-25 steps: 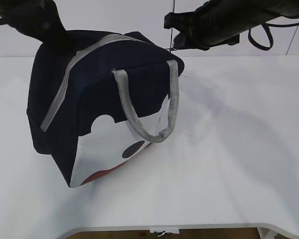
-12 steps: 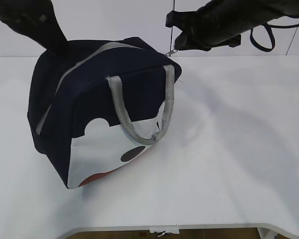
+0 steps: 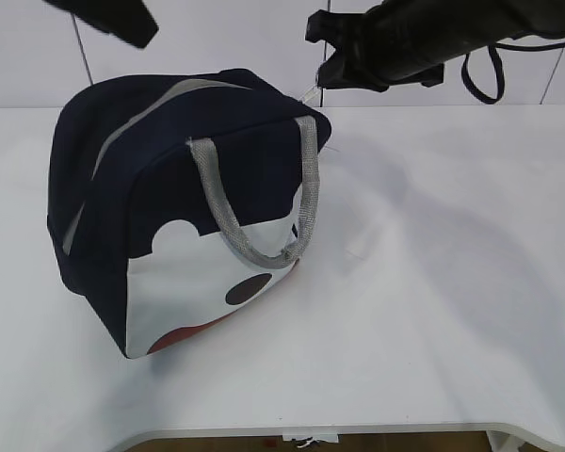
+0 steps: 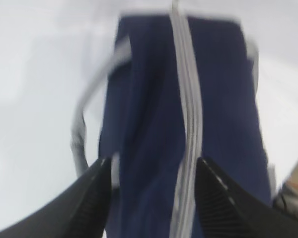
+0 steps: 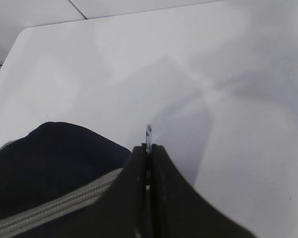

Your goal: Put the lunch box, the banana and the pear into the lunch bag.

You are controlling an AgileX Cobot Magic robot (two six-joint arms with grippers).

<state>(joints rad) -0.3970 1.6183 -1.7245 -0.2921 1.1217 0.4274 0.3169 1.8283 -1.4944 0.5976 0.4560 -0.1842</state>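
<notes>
The navy lunch bag [image 3: 217, 160] stands tilted on the white table, its grey zipper [image 3: 122, 132] closed along the top. My right gripper [image 3: 322, 80] is at the bag's right top corner, shut on the zipper's ring pull [image 5: 148, 133]. My left gripper [image 3: 137, 33] hangs above the bag's back left, clear of it. In the left wrist view that left gripper [image 4: 151, 171] is open over the bag [image 4: 149, 99], with nothing between its fingers [image 4: 97, 198]. The lunch box, the banana and the pear are out of view.
A grey handle [image 3: 254, 245] loops down the bag's white side panel. The white table [image 3: 452, 282] stretches to the right of the bag, and its front edge [image 3: 358, 428] runs along the bottom of the exterior view.
My left gripper has opened, let go of the bag's back top and risen away. The bag has settled a little lower and to the left. The right gripper has stayed shut on the pull.
</notes>
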